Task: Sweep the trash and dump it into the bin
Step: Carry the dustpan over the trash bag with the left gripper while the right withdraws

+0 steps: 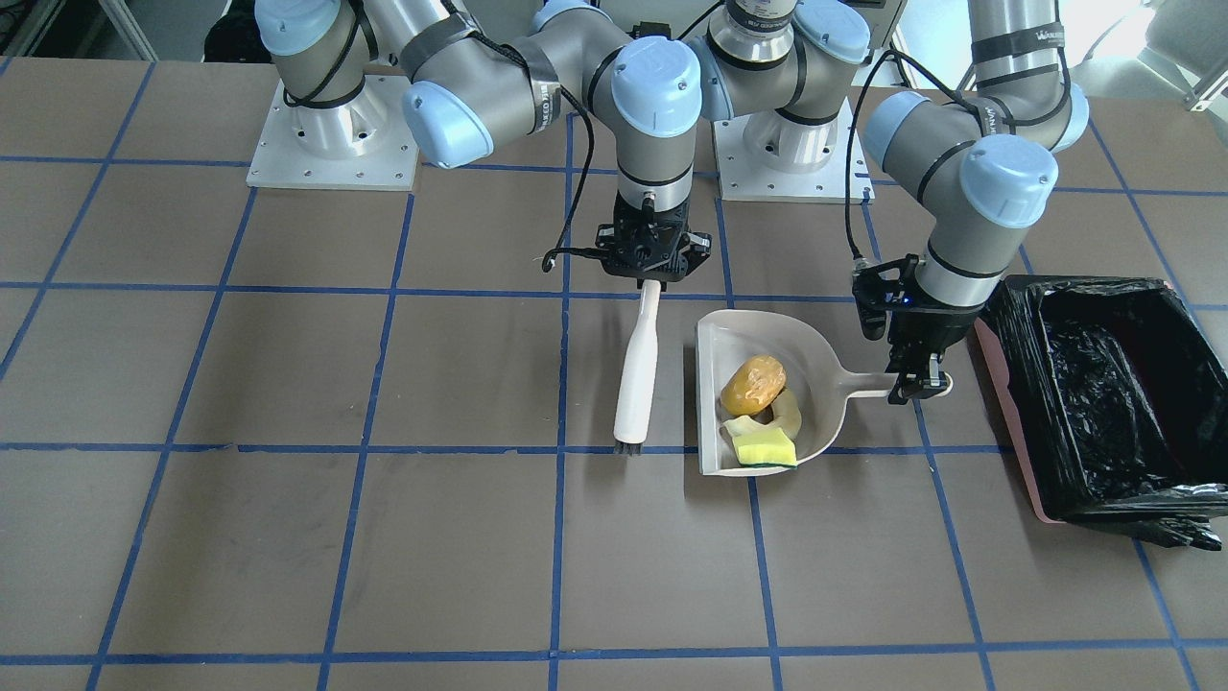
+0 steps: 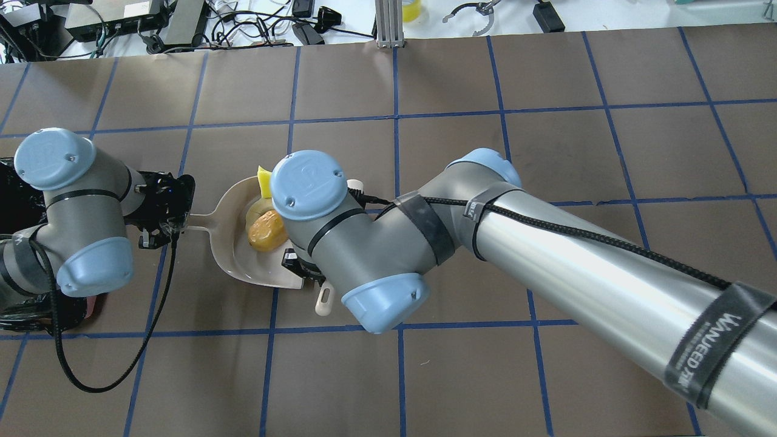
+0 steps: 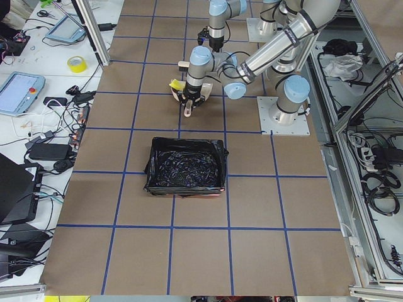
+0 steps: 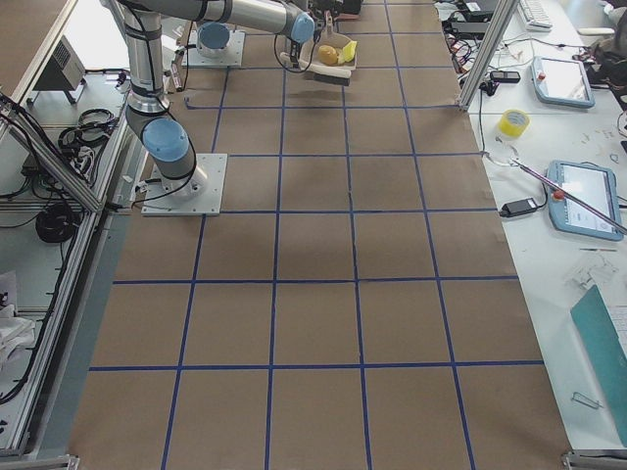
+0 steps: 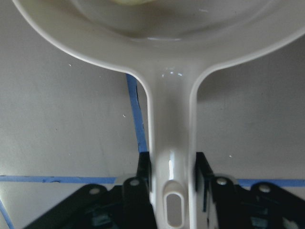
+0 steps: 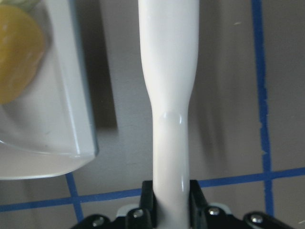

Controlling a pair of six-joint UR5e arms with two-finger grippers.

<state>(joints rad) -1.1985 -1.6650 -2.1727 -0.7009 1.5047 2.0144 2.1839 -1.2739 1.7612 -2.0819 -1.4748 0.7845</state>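
Beside the bin (image 1: 1019, 384), the dustpan (image 1: 767, 331) of trash (image 1: 758, 389) points its handle binward, clamped by left gripper (image 1: 919, 384); right gripper (image 1: 652, 278) clamps brush (image 1: 638, 369).

"wanueed" on black arm strap (image 2: 708, 347)

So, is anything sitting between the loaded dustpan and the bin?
Nothing visible stands in the way. The trash lies in the dustpan. Only the left hand, shut on the dustpan's handle, sits between it and the open bin.
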